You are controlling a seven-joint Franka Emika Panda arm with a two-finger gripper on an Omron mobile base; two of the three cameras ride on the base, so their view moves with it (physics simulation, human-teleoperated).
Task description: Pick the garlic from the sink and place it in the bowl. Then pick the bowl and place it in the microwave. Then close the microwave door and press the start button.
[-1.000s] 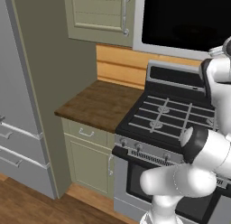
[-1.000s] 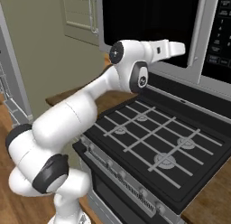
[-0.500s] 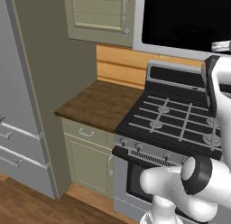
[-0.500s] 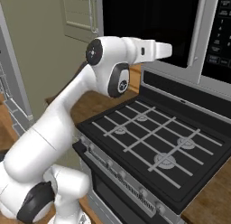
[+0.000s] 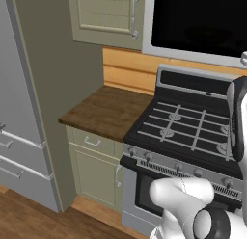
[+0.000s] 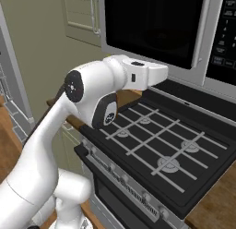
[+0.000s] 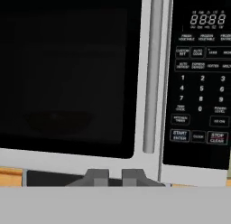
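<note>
Black glass: the microwave door (image 7: 67,78) is shut flush with the microwave (image 7: 153,166), straight ahead of the hand (image 7: 115,175) and above its fingertips; a faint shallow rounded shape shows dimly behind the window, too dark to name.
Door handle: the long silver bar (image 7: 152,74) stands upright just right of the hand's line, between the window and the button panel.
Button panel: dark (image 7: 200,83), up and to the right of the hand, with a digit display at its top, a number pad in the middle, and a start button (image 7: 179,135) in its lowest row, beside a red-lettered stop key.
Hand: two short grey fingertips (image 7: 96,175) rise side by side with a narrow gap between them, nothing pinched; they stand near the microwave's lower silver edge but apart from it. In the right base view the hand's white end (image 6: 154,73) points at the door's lower part.
Arm: white (image 6: 87,92), reaching forward over the stove.
Stove: black gas range (image 5: 185,132) with grey grates, below the hand; knobs line its front edge.
Countertop: brown wood top (image 5: 103,110), down and to the left of the hand, on pale green cupboards (image 5: 94,173).
Upper cupboard: pale green door (image 5: 106,14) with a silver handle, left of the microwave.
Fridge: grey (image 5: 19,112), far to the left.
</note>
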